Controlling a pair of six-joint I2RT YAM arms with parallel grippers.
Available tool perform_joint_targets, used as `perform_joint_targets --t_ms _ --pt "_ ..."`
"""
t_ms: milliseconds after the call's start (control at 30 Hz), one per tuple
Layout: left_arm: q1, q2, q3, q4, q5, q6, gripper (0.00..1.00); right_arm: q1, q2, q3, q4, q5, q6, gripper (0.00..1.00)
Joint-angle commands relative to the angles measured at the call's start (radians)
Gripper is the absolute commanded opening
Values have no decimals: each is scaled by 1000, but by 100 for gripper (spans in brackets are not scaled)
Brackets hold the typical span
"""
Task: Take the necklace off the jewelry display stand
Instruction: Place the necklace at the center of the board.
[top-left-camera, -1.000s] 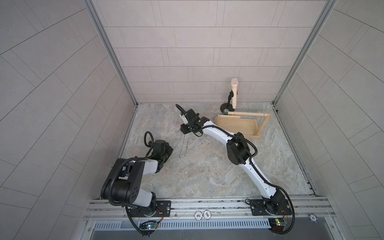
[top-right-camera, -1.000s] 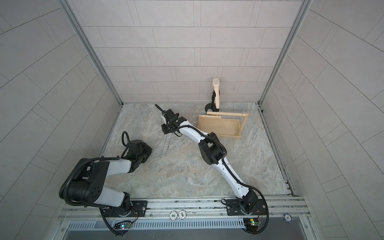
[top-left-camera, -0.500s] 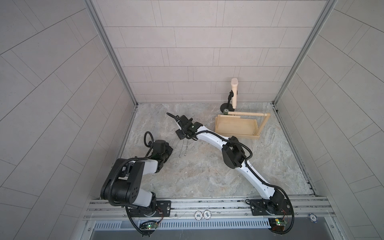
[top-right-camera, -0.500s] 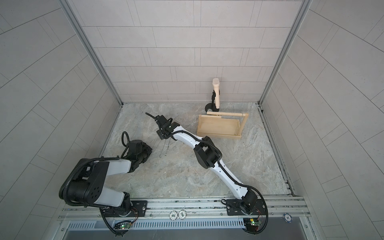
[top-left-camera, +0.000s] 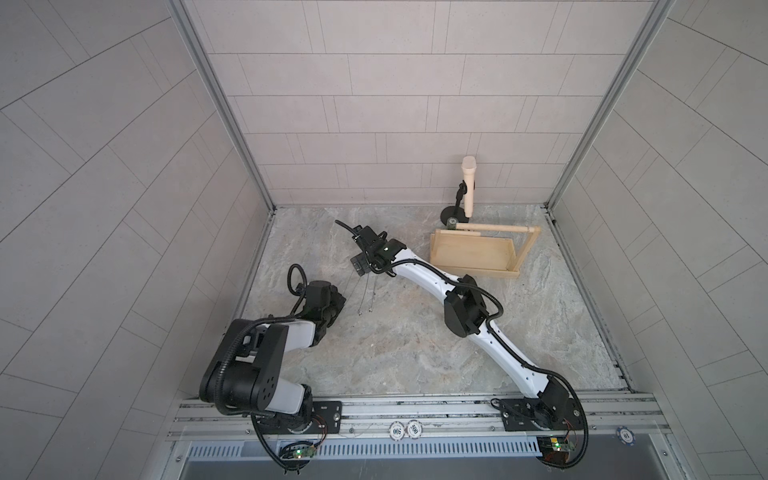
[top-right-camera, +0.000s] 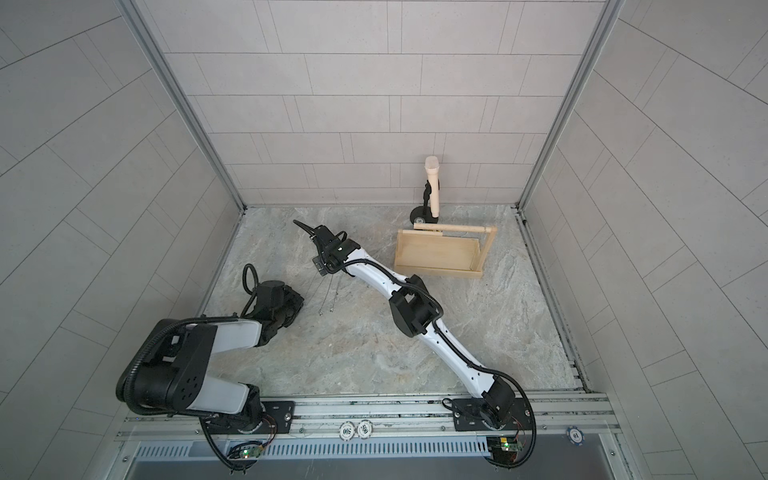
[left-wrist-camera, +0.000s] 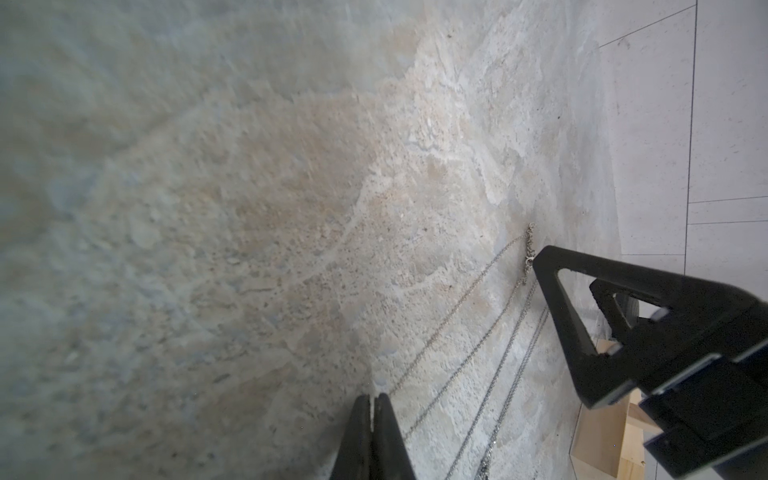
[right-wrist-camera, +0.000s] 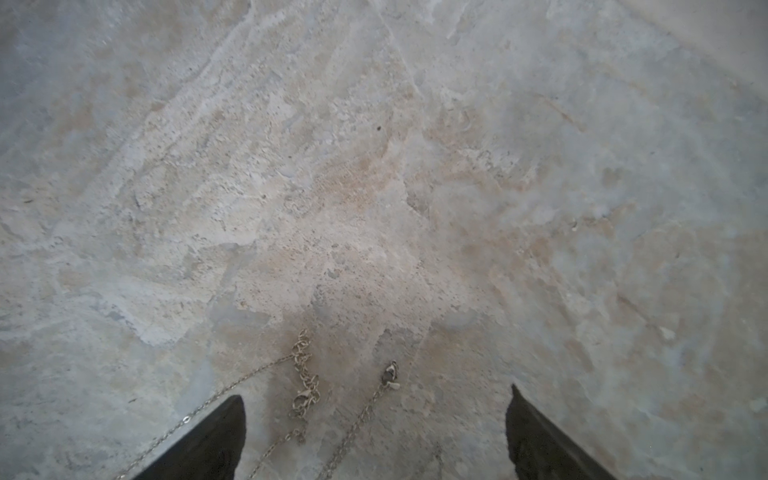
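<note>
Several fine, silvery chain strands of the necklace (top-left-camera: 365, 293) lay stretched flat on the mottled grey-and-beige, stone-textured desk (top-left-camera: 415, 357). They were off and well apart from the jewelry display stand (top-left-camera: 469, 254), a pale wooden tray with an upright end frame and a round dowel (top-left-camera: 490, 227). In the right wrist view the small clasp links (right-wrist-camera: 305, 382) rested on the desk between two black wedge-shaped fingers (right-wrist-camera: 208, 440).

The right arm (top-left-camera: 419, 277), white with black joints, reached low and long across the desk. The right jaws were spread wide, released, straddling the clasp end. The left arm (top-left-camera: 291, 332) sat folded, wrist bent down beside the strands' other ends. The left jaws were clenched tip to tip, gripping nothing I could make out.

A cream microphone (top-left-camera: 468, 187) stood on a black round base behind the stand. Two white chips (top-left-camera: 397, 431) on the front rail read "500"; a blue chip (top-left-camera: 626, 435) read "10".
</note>
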Motion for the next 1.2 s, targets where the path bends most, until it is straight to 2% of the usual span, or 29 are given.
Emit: perform_joint_targets --t_ms 0,433,1167 --pt "-2 -22 -20 -41 -1 -13 2 -1 50 36 -71 36 29 100" --pt "2 14 -31 -28 25 -31 5 3 87 54 -115 137 89 100" --pt "29 -84 -91 -145 24 -25 13 -26 102 98 -152 152 182 100"
